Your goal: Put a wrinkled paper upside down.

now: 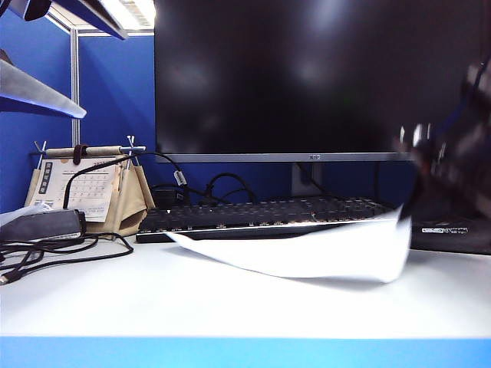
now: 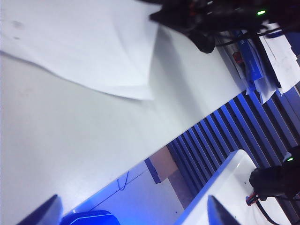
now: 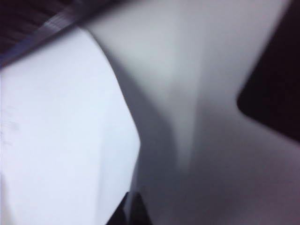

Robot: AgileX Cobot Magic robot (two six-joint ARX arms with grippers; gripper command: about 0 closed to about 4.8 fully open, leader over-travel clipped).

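Observation:
The wrinkled paper [image 1: 307,253] is a white sheet in front of the keyboard, its left part resting on the white table [image 1: 192,299] and its right corner lifted. My right gripper [image 1: 414,192] is a dark blur at that raised corner. In the right wrist view its jaws [image 3: 132,211] are shut together at the edge of the paper [image 3: 61,140], pinching it. My left gripper [image 2: 133,213] hangs open over the table's front edge, away from the paper [image 2: 93,47], with nothing between its fingers.
A black keyboard [image 1: 261,215] and a large dark monitor [image 1: 307,77] stand behind the sheet. A desk calendar [image 1: 84,188] on a beige stand and black cables [image 1: 46,249] sit at the left. The table's blue front edge [image 1: 245,353] is near.

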